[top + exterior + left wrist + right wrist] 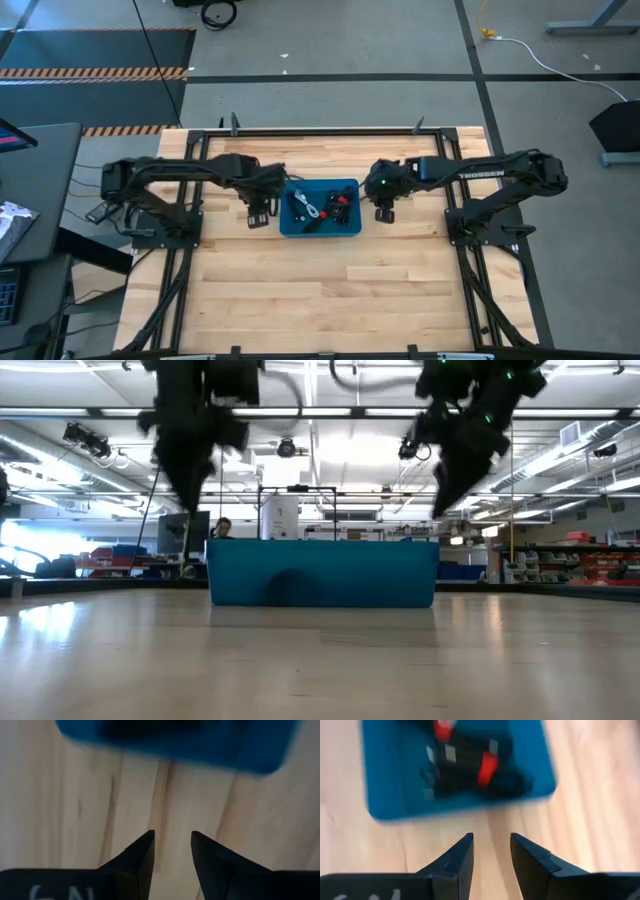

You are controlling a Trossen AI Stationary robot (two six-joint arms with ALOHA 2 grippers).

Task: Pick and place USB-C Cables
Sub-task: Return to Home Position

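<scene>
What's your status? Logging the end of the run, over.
Left gripper open, empty, raised left of bin. Right gripper open, empty, raised right of bin. Cables in bin. No obstruction seen.

- Bin (320,234): plain blue at the centre of the high view, a deeper teal-blue wall in the low view.
- USB-C cables (325,212) inside it: mostly black, with small red patches toward the right.
- White-grey cable (311,209): the one pale loop among them, left of centre.
- Counter (330,300): pale blond wood in long planks, framed in black.
- Left arm (190,172) and right arm (490,170): black, the right one showing a green light (383,183).
- Floor (340,40): grey, with orange-and-black hazard stripes (95,72) at upper left.
</scene>
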